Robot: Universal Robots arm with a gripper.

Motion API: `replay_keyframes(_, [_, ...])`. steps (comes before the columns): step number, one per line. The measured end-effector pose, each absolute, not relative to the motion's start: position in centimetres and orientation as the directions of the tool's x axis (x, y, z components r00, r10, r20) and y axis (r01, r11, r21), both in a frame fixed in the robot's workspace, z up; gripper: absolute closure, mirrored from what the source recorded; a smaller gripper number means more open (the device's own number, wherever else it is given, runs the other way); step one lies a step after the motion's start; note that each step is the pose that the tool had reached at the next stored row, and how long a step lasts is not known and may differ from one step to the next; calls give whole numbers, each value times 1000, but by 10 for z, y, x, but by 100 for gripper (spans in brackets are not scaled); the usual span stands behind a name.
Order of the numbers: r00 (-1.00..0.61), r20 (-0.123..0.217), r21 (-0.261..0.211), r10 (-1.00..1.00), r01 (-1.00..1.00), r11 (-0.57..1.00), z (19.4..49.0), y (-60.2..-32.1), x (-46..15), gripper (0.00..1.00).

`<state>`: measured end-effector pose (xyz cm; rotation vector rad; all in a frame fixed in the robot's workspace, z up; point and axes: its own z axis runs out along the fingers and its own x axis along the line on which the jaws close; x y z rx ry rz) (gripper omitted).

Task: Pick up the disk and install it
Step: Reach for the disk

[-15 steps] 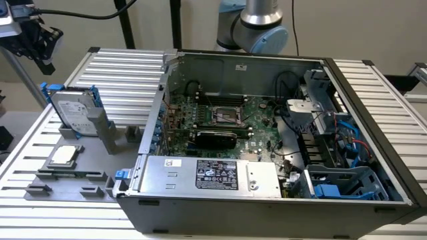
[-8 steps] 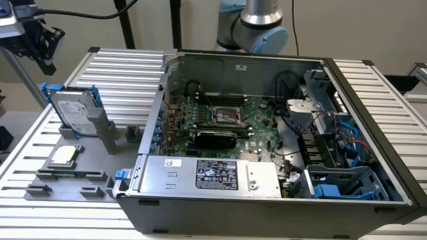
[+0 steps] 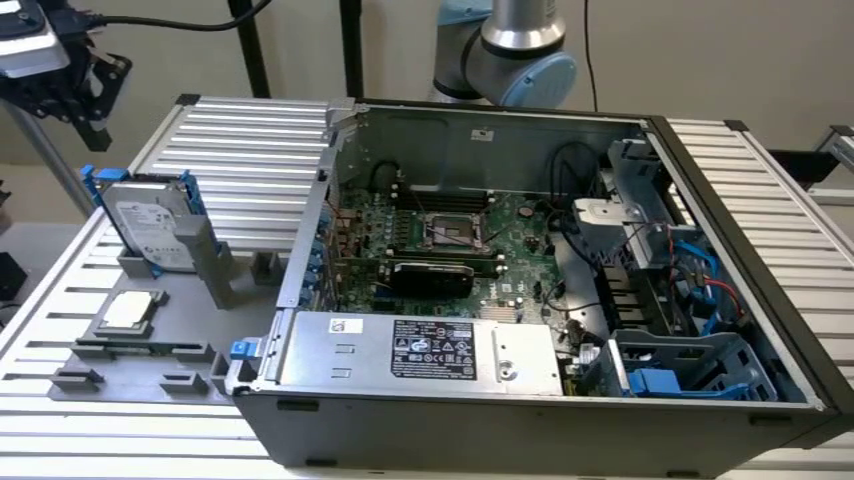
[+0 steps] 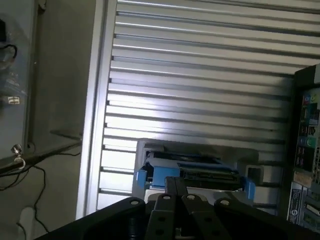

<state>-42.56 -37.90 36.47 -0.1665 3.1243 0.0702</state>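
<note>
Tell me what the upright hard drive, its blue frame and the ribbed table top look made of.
The flat silver-grey rectangular hard drive looks like bare metal, dull sheen, with a white paper-like label. The blue carrier frame around it is probably moulded plastic, evenly matt. The ribbed silver table top seems extruded aluminium: light glints along its slats.

The gripper hangs aloft, pointing down, jaws closed.
</note>
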Motion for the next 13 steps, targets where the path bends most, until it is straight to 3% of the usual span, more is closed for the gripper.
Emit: replay_keyframes(13, [-942, -18, 43, -336, -336, 941, 364, -379, -426, 100])
